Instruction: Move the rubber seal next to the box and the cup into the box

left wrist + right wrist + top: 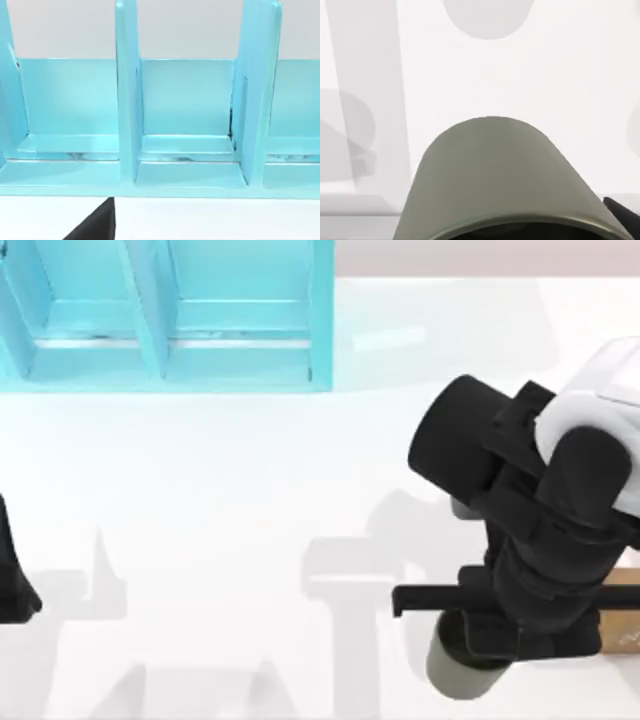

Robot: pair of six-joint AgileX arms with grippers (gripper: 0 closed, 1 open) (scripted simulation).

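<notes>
My right arm reaches over the right side of the white tabletop (220, 520), its gripper (490, 640) at the cup (455, 665), near the front edge. From the right wrist, the cup's olive-grey wall (495, 170) looms close with its dark hollow at the rim, but I cannot tell whether my fingers are closed on it or merely around it. The rubber seal (625, 615) lies just beside the cup, toward the right edge, partly under my arm. The blue box (170, 320) stands at the far left, well apart. My left arm (15, 580) is parked at the left edge.
</notes>
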